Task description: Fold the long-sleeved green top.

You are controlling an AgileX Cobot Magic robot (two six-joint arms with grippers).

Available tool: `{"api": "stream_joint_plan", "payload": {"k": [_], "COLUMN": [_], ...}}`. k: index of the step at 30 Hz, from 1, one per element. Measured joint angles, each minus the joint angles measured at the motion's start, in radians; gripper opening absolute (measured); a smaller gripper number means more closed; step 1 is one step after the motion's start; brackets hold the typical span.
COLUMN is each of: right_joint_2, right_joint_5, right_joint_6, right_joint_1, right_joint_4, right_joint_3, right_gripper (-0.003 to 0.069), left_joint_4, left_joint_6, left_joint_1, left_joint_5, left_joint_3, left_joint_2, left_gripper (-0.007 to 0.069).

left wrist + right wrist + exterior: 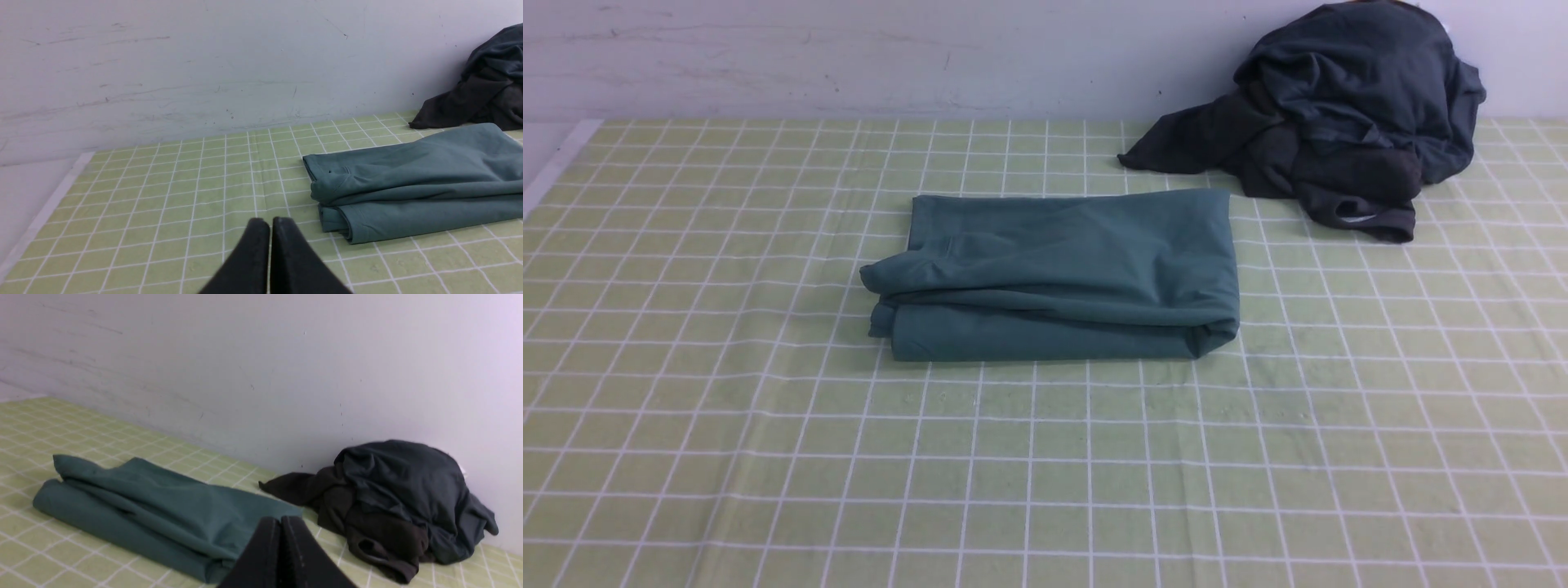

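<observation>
1. From where I'm standing, I can't make out any writing at all: no legible words, labels, brands, numbers or signs anywhere I look, near or far.

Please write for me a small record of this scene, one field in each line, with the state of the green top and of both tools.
green top: folded into a loose bundle, on the table
top's near side: uneven layers, one lower fold showing
dark clothes heap: beyond the top and to its right, crumpled
left tool: shut, holding nothing
right tool: shut, holding nothing
table cover: green with white grid
</observation>
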Motion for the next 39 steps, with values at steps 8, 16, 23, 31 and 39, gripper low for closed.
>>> {"api": "stream_joint_plan", "payload": {"k": [8, 16, 23, 31, 39], "right_joint_2": [-0.019, -0.031, -0.156, -0.159, -0.159], "right_joint_5": [0.015, 0.044, 0.154, 0.161, 0.162], "right_joint_6": [0.0, 0.001, 0.109, 0.266, 0.266], "right_joint_1": [0.0, 0.0, -0.12, -0.262, -0.269], "right_joint_4": [0.0, 0.0, -0.008, -0.064, -0.064], "right_joint_3": [0.172, 0.232, 0.228, 0.227, 0.227], "right_gripper": [-0.001, -0.001, -0.001, -0.001, -0.001], "left_joint_4": [0.0, 0.0, 0.0, 0.0, 0.0], "left_joint_6": [-0.008, -0.008, -0.008, -0.008, -0.008], "left_joint_1": [0.0, 0.0, 0.0, 0.0, 0.0], "left_joint_5": [0.0, 0.0, 0.0, 0.001, 0.001], "left_joint_3": [0.0, 0.0, 0.0, 0.0, 0.0], "left_joint_2": [0.0, 0.0, 0.001, 0.001, 0.001], "left_gripper": [-0.0003, -0.0003, -0.0003, -0.0003, -0.0003]}}
